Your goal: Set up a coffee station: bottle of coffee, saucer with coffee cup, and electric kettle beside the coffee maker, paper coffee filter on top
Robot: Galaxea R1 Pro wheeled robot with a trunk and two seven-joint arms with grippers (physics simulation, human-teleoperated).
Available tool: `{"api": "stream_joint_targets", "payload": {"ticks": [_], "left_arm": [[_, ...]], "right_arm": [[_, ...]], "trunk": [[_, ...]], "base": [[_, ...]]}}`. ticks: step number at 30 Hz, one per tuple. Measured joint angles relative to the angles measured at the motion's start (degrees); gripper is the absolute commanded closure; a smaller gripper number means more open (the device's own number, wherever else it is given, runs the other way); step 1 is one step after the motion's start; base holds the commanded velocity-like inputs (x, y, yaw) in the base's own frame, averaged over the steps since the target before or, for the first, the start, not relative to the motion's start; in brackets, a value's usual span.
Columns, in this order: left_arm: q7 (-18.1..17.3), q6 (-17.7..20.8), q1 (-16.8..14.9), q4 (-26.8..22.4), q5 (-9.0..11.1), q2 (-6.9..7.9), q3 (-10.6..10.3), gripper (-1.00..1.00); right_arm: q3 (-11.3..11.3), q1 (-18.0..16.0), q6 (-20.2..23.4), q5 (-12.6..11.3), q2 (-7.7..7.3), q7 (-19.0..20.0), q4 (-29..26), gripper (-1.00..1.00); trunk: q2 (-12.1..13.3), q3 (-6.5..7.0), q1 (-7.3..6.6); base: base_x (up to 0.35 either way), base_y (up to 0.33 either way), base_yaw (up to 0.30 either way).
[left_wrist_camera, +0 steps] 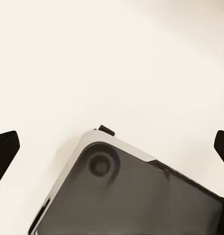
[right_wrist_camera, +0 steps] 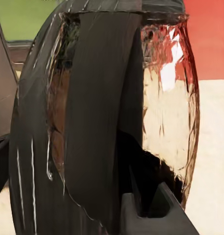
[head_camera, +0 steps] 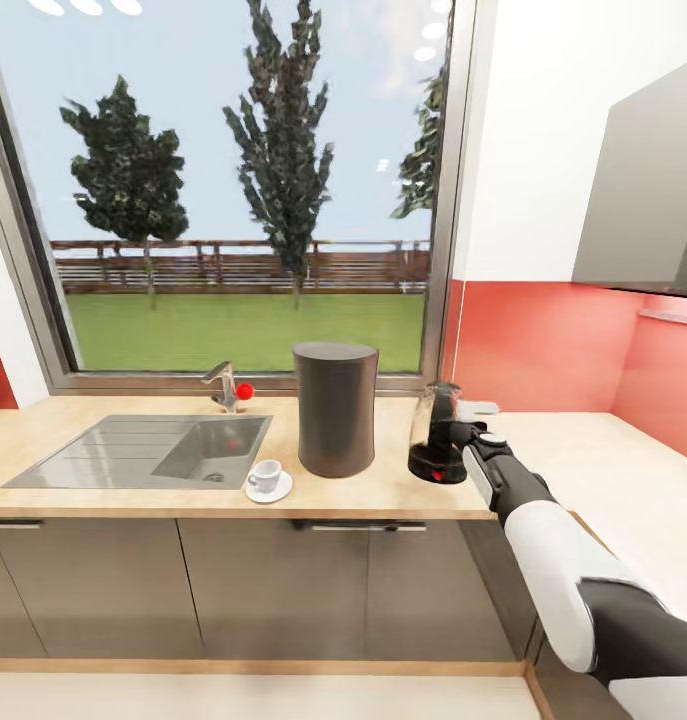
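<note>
The coffee maker (head_camera: 335, 408) stands upright on the kitchen countertop (head_camera: 383, 497), just right of the sink. In front of it to the left, the coffee cup (head_camera: 267, 473) sits on the saucer (head_camera: 268, 489). The electric kettle (head_camera: 432, 432) stands on its black base to the right of the coffee maker. My right gripper (head_camera: 455, 431) is at the kettle's handle side. In the right wrist view the kettle (right_wrist_camera: 107, 127) is so close that the fingers' grip cannot be made out. My left gripper (left_wrist_camera: 112, 147) is open over pale floor, with nothing between its fingers.
The steel sink (head_camera: 163, 450) with its faucet (head_camera: 223, 385) is set in the counter at the left, under a big window. The worktop turns a corner at the right (head_camera: 603, 450) beneath a grey wall cabinet (head_camera: 648, 200). Part of my grey base (left_wrist_camera: 131, 196) is below the left gripper.
</note>
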Motion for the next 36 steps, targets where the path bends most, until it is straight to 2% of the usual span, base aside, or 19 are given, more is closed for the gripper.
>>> {"api": "stream_joint_targets", "payload": {"ticks": [4, 19, 24, 36], "left_arm": [[0.00, 1.67, 0.00, 0.00, -0.01, 0.03, -0.05, -1.00], [0.00, 2.79, 0.00, 0.00, -0.09, -0.02, -0.06, -1.00], [0.00, 2.65, 0.00, 0.00, -0.09, 0.03, -0.06, -1.00], [0.00, 2.47, 0.00, 0.00, -0.13, 0.00, -0.07, -1.00]], "right_arm": [[-0.16, -0.09, -5.43, 0.08, -0.35, 0.00, 5.12, 1.00], [0.00, -0.09, -9.11, -0.03, -1.22, -0.04, 8.16, 1.00], [-0.02, -0.09, -10.00, -0.04, -0.88, -0.01, 9.38, 1.00], [0.07, -0.07, -17.51, -0.01, -0.59, 0.00, 14.27, 1.00]], "trunk": [[0.00, -0.01, -0.03], [0.00, -0.01, -0.03], [0.00, 0.00, 0.00], [0.00, 0.00, 0.00]], "base": [[0.259, 0.000, 0.000], [0.323, 0.001, 0.000], [0.056, 0.003, 0.000], [0.002, 0.077, 0.000]]}}
